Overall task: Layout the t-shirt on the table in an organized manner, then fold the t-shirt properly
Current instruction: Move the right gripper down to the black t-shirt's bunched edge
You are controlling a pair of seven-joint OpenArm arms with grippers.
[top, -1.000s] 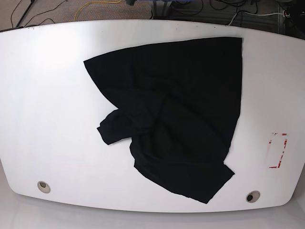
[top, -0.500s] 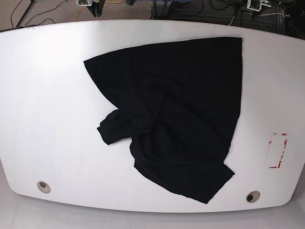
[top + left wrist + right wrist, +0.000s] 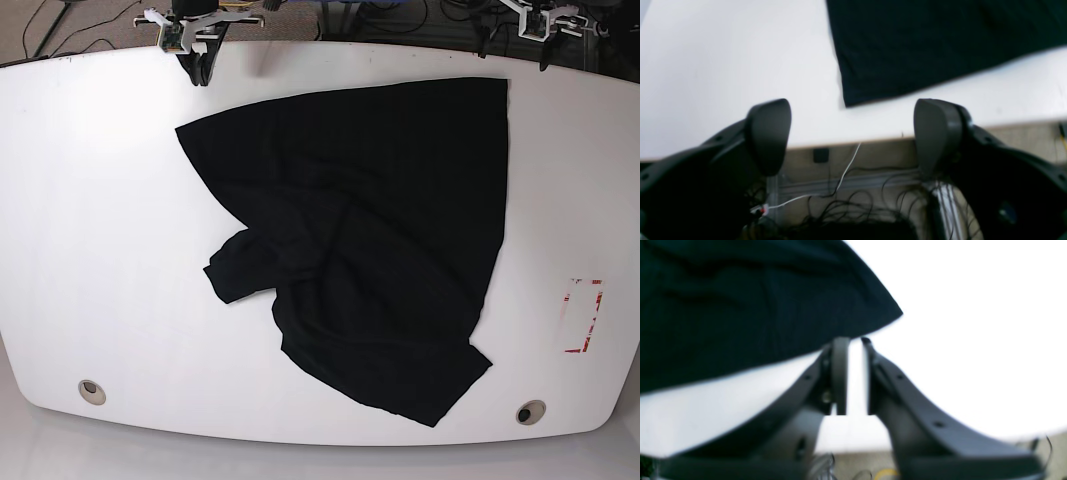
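Right tool point(image 3: 199, 68) at the worktop's point(image 3: 90, 200) far edge, past the black t-shirt's point(image 3: 380, 230) left corner: jaws nearly together, a narrow slit between, nothing gripped. T-shirt spread rumpled across the worktop's middle, one sleeve bunched at its left side, hem along the far edge. Left tool point(image 3: 853, 133) above the far edge beside the t-shirt's right corner, jaws spread wide, empty.
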